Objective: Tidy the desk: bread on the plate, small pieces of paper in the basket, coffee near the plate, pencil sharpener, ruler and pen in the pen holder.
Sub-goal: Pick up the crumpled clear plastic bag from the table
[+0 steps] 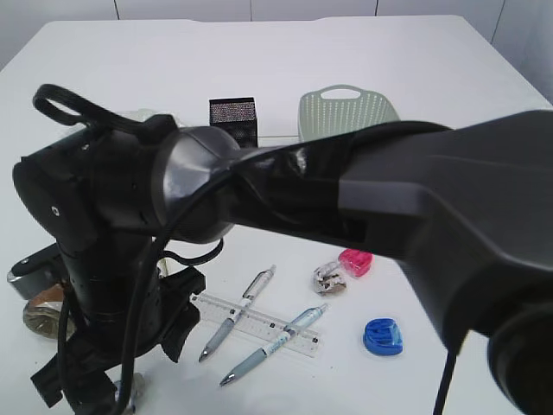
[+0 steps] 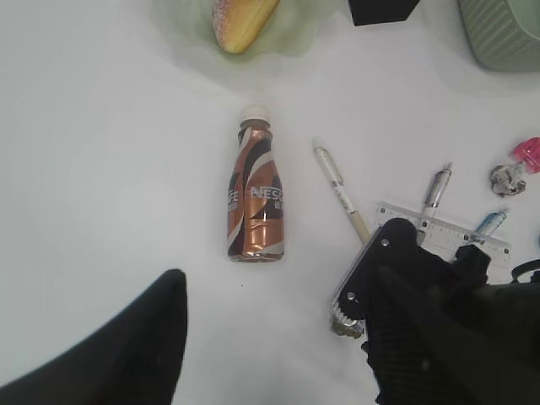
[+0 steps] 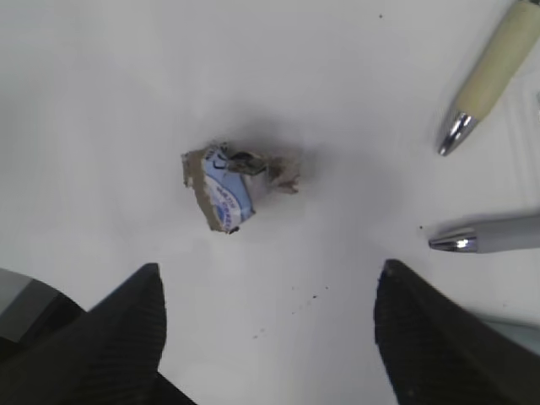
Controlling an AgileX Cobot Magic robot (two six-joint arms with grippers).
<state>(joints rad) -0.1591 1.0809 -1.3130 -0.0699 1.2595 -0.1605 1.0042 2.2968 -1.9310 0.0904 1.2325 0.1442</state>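
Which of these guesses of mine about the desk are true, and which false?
1. The bread already lies on the plate. True.
2. The coffee stands upright. False: it lies on its side on the desk, cap toward the plate.
3. The right end effector is clamped on the scrap of paper. False: its jaws stand open, with the scrap lying untouched on the desk between and beyond them.
4. The ruler is in the pen holder. False: it lies flat on the desk under two pens.
5. A blue pencil sharpener lies on the desk. True.
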